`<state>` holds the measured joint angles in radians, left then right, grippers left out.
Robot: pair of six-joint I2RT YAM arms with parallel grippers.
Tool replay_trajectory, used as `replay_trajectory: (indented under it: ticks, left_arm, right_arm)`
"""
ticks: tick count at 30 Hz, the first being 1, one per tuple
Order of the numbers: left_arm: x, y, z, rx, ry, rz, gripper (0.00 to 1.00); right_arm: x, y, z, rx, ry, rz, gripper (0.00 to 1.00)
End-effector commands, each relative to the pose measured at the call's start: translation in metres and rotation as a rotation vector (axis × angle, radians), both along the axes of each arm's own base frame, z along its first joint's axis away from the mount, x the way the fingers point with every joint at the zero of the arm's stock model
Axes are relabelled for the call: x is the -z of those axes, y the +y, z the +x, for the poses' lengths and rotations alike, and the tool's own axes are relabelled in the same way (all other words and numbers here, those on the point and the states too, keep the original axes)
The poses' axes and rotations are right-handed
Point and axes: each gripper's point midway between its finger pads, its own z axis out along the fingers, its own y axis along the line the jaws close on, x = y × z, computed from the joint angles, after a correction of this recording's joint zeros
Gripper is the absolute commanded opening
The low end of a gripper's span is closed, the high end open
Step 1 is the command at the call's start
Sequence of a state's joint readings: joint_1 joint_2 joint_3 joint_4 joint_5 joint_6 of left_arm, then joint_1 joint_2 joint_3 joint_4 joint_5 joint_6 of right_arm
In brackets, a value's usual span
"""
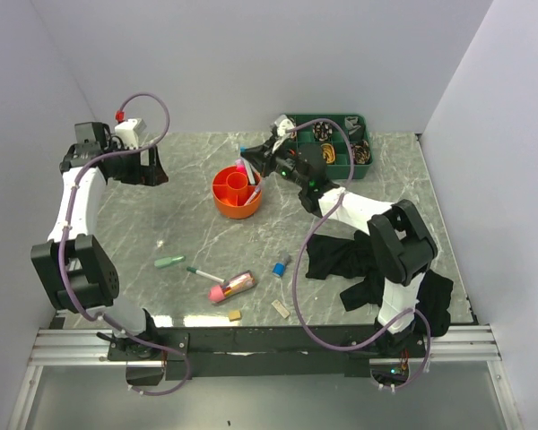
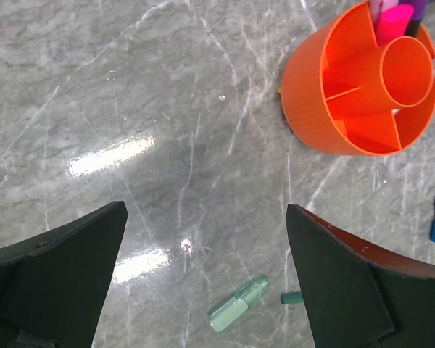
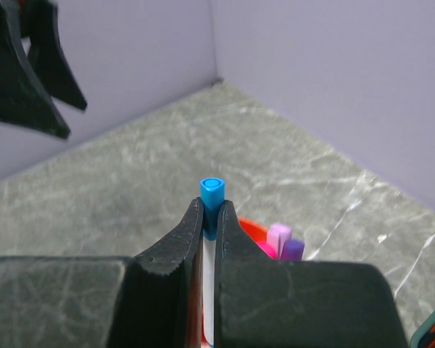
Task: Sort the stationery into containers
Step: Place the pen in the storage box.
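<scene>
The round orange organiser (image 1: 237, 191) stands mid-table and holds pink and purple markers (image 3: 279, 235). My right gripper (image 1: 251, 159) is above its far rim, shut on a white pen with a blue cap (image 3: 211, 190) held upright over the organiser (image 3: 250, 228). My left gripper (image 1: 148, 170) is open and empty, raised at the far left; its view shows the organiser (image 2: 362, 87) and a green marker (image 2: 237, 303). On the table lie the green marker (image 1: 169, 262), a white pen with a green cap (image 1: 203, 273), a pink tube case (image 1: 231, 286), a blue-capped piece (image 1: 280, 265) and two beige erasers (image 1: 235, 314).
A green tray of ribbon rolls (image 1: 332, 143) stands at the back right behind the right arm. A black cloth (image 1: 341, 255) lies right of centre under that arm, with more of it at the near right edge. Walls enclose the table on three sides.
</scene>
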<state>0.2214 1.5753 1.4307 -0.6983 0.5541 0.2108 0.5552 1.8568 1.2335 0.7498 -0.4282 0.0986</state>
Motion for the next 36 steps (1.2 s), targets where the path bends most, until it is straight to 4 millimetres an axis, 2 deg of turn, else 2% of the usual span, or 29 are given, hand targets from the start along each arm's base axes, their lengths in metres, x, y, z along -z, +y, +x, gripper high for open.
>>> replay_trajectory:
  ticks: [1, 6, 14, 28, 29, 30, 35, 36]
  left_arm:
    - [-0.012, 0.001, 0.010, -0.018, -0.009, 0.040, 0.99]
    - [-0.006, -0.001, 0.019, -0.021, 0.006, 0.049, 0.99]
    - [-0.013, -0.004, 0.028, -0.013, -0.011, 0.043, 1.00]
    - [-0.007, -0.011, 0.014, 0.021, -0.010, 0.024, 0.99]
    - [-0.007, -0.012, 0.013, 0.027, -0.012, 0.025, 1.00]
    - [-0.008, -0.012, 0.013, 0.028, -0.015, 0.025, 0.99]
    - [-0.011, -0.014, 0.010, 0.019, -0.038, 0.006, 0.99]
    - [-0.012, -0.016, 0.011, 0.021, -0.047, 0.000, 0.99]
  right_arm:
    - [-0.032, -0.011, 0.014, 0.077, -0.088, 0.138, 0.00]
    - [-0.007, -0.012, 0.016, 0.094, -0.072, 0.114, 0.00]
    - [0.034, -0.014, 0.022, 0.126, 0.018, 0.053, 0.00]
    - [0.065, -0.010, 0.012, 0.188, 0.100, -0.008, 0.01]
    - [0.065, -0.009, 0.011, 0.184, 0.093, -0.014, 0.05]
    - [0.063, -0.006, 0.007, 0.166, 0.091, -0.019, 0.14]
    - [0.062, -0.004, 0.005, 0.154, 0.131, -0.050, 0.35]
    - [0.057, -0.004, 0.004, 0.156, 0.131, -0.054, 0.43]
